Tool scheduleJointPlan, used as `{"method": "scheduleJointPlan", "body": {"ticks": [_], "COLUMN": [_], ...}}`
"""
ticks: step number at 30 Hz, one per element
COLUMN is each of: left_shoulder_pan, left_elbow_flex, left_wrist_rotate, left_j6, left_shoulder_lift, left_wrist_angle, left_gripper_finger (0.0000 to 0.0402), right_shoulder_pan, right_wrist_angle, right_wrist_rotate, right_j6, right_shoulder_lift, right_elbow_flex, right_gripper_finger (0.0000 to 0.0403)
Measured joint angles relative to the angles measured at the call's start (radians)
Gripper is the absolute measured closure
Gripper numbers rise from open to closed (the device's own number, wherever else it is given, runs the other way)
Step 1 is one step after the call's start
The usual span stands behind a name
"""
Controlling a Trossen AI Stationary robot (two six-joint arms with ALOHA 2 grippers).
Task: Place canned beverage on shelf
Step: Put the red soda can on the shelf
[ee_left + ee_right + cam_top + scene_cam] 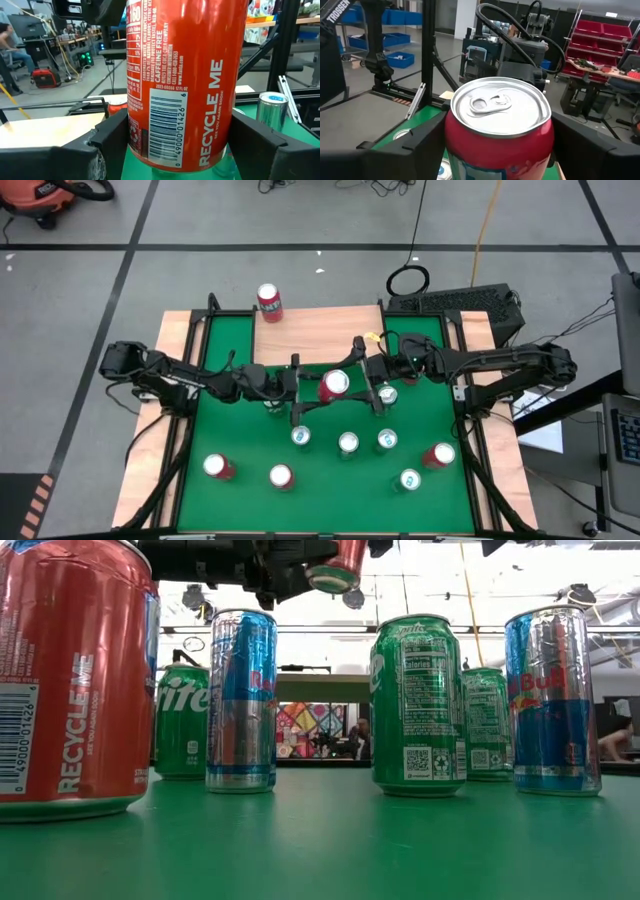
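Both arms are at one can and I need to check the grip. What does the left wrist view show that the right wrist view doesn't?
Only the left wrist view shows the red can's side, with its barcode and label, clamped in the left gripper's jaws, and a slim can beyond. Only the right wrist view shows the lid and pull tab, with the right gripper at the can. Both show the same can above the green table.

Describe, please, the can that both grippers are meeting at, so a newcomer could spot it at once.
Start at the green table and look to its middle, where the left gripper and right gripper face each other. Between them is a red soda can, raised off the table. It alone is in the air; every other can stands on a surface.
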Motion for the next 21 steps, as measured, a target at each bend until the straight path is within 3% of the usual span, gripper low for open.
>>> {"method": "scheduleJointPlan", "body": {"ticks": [7,14,21], "left_shoulder_pan": [-0.002,-0.023,-0.068], "left_elbow_flex": [0.000,0.000,0.000], "left_wrist_rotate": [-0.053,-0.282,-0.416], "left_j6": [0.001,0.042,0.069], "left_shoulder_lift": [0.000,-0.001,-0.062], "left_wrist_angle": [-0.012,-0.014,-0.052], "left_gripper_finger": [0.0099,0.0030,0.0007], "right_shoulder_pan": [-0.001,-0.007,-0.040], "right_wrist_angle": [-0.020,-0.044,-0.035], "right_wrist_rotate": [0.039,0.200,0.222], "right_j6": [0.006,0.040,0.073], "right_shoulder_lift": [0.000,0.000,0.001], "right_elbow_flex": [0.000,-0.001,-0.002], "right_gripper_finger": [0.0112,0.0112,0.0112]}}
